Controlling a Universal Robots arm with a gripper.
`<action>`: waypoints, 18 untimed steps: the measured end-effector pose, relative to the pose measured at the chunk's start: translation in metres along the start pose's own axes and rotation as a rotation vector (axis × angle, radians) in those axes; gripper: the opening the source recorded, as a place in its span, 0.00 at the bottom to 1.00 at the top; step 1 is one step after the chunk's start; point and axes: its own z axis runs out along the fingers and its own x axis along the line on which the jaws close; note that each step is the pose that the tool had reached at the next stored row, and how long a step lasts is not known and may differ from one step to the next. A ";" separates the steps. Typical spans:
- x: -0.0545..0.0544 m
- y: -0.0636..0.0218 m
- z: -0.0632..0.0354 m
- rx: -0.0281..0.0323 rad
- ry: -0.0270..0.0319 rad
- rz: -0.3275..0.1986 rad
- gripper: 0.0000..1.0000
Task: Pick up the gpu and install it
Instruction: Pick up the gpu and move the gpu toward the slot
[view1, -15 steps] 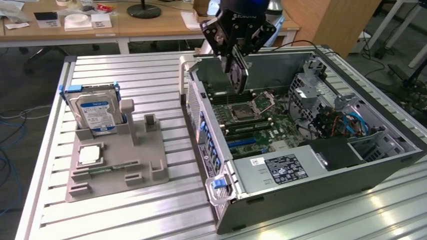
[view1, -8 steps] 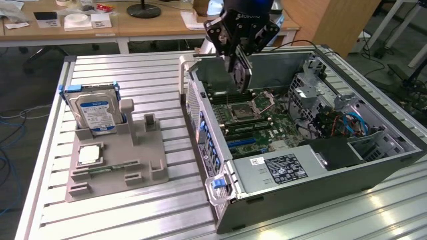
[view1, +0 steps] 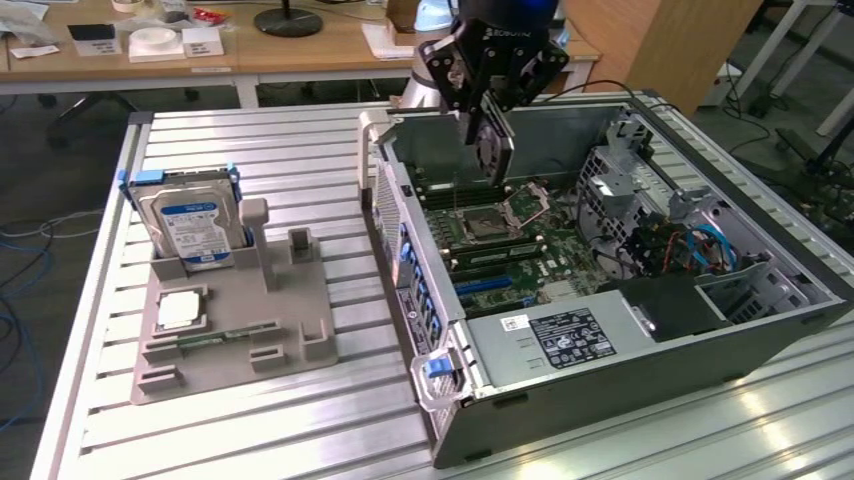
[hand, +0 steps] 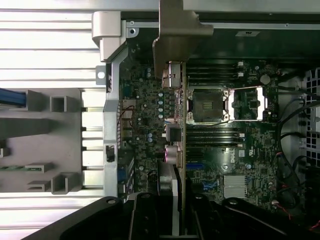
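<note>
Above the open case (view1: 601, 330), over the far end of the motherboard (view1: 497, 232), the claw (view1: 489, 100) is clenched on the gpu (view1: 494, 150), which is held clear of the surface (view1: 267, 440). The card hangs straight below the claw. It is seen edge-on as a slim blade, and its long axis runs level above the board. In the wrist view the claw (hand: 172, 212) grips one end of the gpu (hand: 172, 80). The metal bracket (hand: 176, 35) is at the far end, the part farthest from the claw.

The card's lower edge appears to hover over the area around the socket (hand: 207, 105), apart from the board and touching nothing. The blue slots (view1: 491, 285) lie flat on the board, nearer the exterior view's front than the card and below it. By my judgement the card is lifted and carried over the case but not seated. I cannot tell how its edge lines up with any slot.

On the exterior view's left, the grey holder (view1: 227, 340) carries the hard drive (view1: 187, 225), well apart from the claw.
</note>
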 end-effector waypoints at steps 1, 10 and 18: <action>-0.001 0.0000 0.0000 0.0000 0.0000 0.000 0.28; -0.012 0.0003 0.0004 0.0000 0.0000 0.000 0.28; -0.022 0.0005 0.0007 -0.0001 0.0000 0.000 0.28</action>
